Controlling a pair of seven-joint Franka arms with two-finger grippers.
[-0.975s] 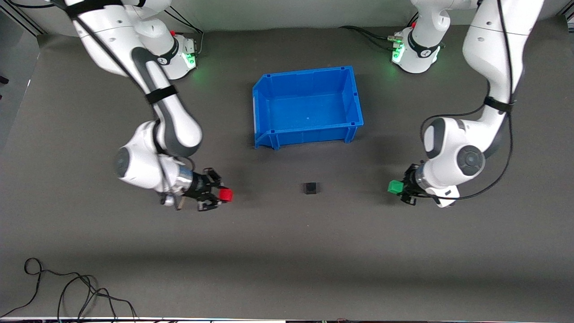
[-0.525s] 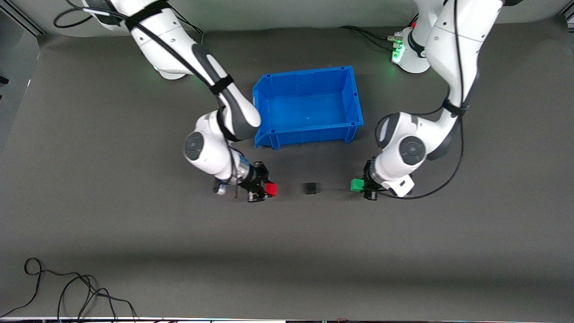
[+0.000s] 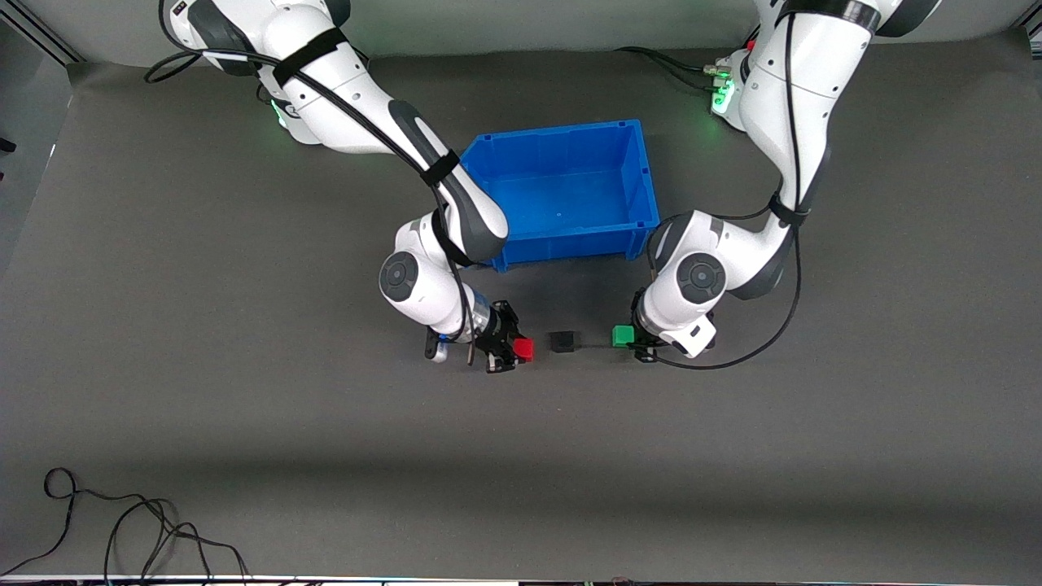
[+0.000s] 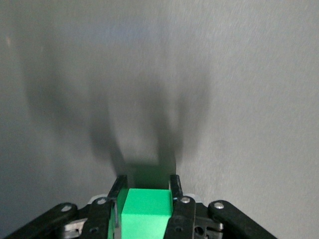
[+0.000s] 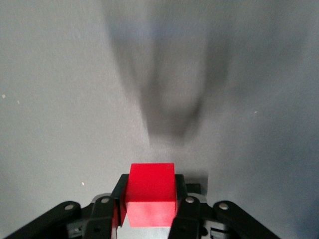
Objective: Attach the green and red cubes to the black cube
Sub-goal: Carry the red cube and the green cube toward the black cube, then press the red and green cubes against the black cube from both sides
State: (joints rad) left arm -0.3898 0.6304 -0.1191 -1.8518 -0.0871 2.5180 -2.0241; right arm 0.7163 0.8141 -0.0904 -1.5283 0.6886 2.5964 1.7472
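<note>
Both arms swung in toward black cube. Right gripper clamped on red cube, left gripper on green cube, both held low beside it, wrists pointing roughly down.

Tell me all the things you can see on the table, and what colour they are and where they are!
black cube: one, black, on the table between the two grippers, nearer the front camera than the bin.
red cube: one, red, gripped by the right gripper, beside the black cube with a gap.
green cube: one, green, gripped by the left gripper, beside the black cube with a gap.
bin: one, blue, nothing in it, mid-table near the bases.
cable: one, black, loose at the table's near edge, toward the right arm's end.
right gripper: one, black, shut on the red cube.
left gripper: one, black, shut on the green cube.
</note>
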